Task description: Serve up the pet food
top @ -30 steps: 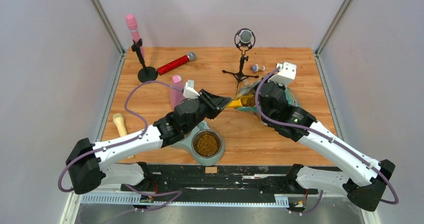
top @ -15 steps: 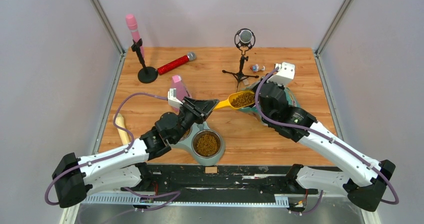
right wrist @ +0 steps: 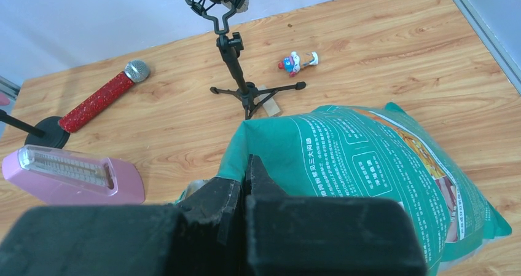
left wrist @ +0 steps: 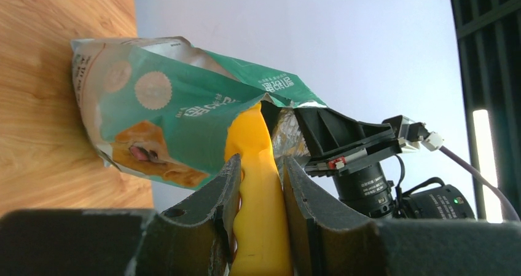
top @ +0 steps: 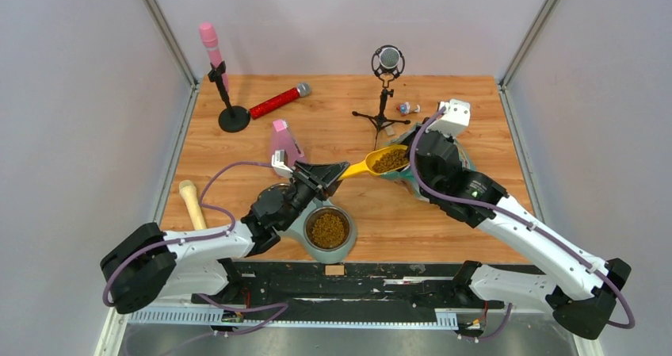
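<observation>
My left gripper is shut on the handle of a yellow scoop; in the left wrist view its fingers squeeze the yellow handle. The scoop's bowl holds brown pet food and hangs just outside the mouth of the teal-and-silver bag, above the table. My right gripper is shut on the bag's upper edge, holding it upright. More pet food fills the steel bowl of a grey feeder near the front edge. The feeder's other side is hidden under my left arm.
A studio microphone on a tripod stands just behind the bag, a small toy figure beside it. A pink box, a red microphone and a pink microphone on a stand occupy the back left. A wooden handle lies at left.
My left arm has drawn back toward the near left, and the scoop has come out of the bag's mouth with kibble in it. The right arm has kept its pinch on the bag.
</observation>
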You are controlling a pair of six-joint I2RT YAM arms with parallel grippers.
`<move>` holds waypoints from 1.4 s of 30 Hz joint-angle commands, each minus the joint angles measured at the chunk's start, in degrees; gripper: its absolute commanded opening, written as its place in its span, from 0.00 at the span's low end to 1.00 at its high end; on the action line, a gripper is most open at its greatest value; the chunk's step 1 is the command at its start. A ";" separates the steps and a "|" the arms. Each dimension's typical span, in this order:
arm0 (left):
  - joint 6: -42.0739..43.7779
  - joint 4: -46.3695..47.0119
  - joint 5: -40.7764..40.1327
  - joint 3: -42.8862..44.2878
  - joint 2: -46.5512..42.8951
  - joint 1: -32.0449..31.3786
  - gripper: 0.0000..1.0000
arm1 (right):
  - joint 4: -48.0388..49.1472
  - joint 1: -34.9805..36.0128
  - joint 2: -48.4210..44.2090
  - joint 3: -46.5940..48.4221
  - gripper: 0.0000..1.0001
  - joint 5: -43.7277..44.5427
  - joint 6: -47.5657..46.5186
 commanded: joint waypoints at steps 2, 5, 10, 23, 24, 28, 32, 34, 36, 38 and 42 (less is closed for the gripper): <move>-3.25 11.45 -1.86 -2.82 2.70 0.94 0.00 | 7.56 -0.19 -4.26 2.51 0.00 1.76 0.75; -4.11 14.73 -2.51 -4.24 3.08 1.02 0.00 | 7.62 -0.19 -4.63 2.44 0.00 1.52 0.80; -4.75 16.77 -3.31 -6.09 0.68 0.95 0.00 | 7.74 -0.19 -4.99 2.67 0.00 1.04 0.03; -1.50 -6.41 -6.02 -5.16 -19.50 0.95 0.00 | 7.87 -0.18 -5.31 2.78 0.00 1.41 -0.78; -1.11 -9.27 -6.45 -5.45 -21.04 0.97 0.00 | 7.91 -0.19 -5.44 2.73 0.00 1.33 -0.86; 0.64 -19.44 -10.12 -5.48 -30.04 0.96 0.00 | 8.00 -0.19 -5.47 2.48 0.00 1.04 -1.10; 1.27 -30.69 -14.39 -5.69 -40.82 0.92 0.00 | 8.07 -0.19 -5.07 2.59 0.00 0.92 -1.23; 1.76 -36.78 -16.39 -5.44 -45.48 0.97 0.00 | 8.08 -0.19 -5.03 2.51 0.00 1.00 -1.23; 2.26 -42.86 -18.33 -4.89 -49.84 1.03 0.00 | 8.17 -0.14 -4.80 2.57 0.00 1.34 -1.50; 2.58 -48.80 -20.33 -3.96 -53.68 1.00 0.00 | 8.21 -0.18 -4.58 2.59 0.00 1.66 -1.65; 3.31 -58.42 -23.61 -2.68 -59.98 0.94 0.00 | 8.68 -0.19 -4.07 2.68 0.00 1.82 -2.33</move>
